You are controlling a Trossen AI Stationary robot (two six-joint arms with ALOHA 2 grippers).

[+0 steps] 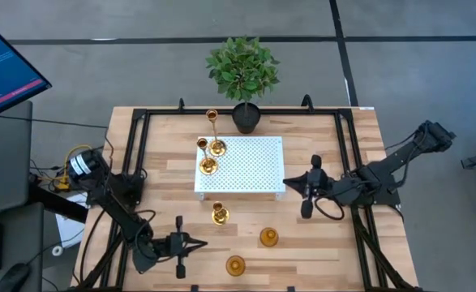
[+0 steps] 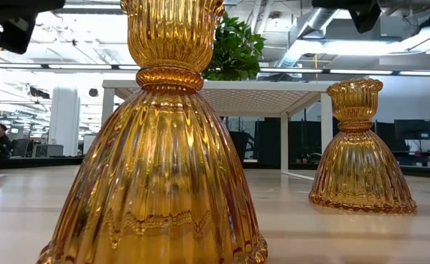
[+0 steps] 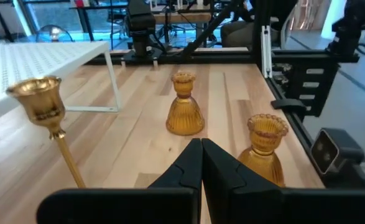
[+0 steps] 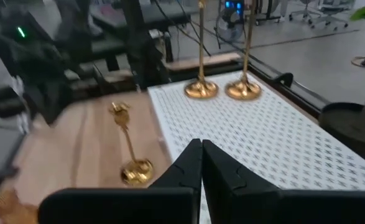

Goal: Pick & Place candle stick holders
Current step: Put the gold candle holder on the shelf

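Wooden table (image 1: 319, 243) holds three candle stick holders (image 1: 219, 214) beside white rack (image 1: 254, 166).

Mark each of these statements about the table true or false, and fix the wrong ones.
1. Two tall brass holders stand on the white perforated tray. True.
2. The left end effector grips a holder. False: it is shut on nothing.
3. Two amber glass holders stand on the wood near the front edge. True.
4. The potted plant sits on the tray. False: it stands behind it.
5. The right end effector is open. False: shut, beside the tray.
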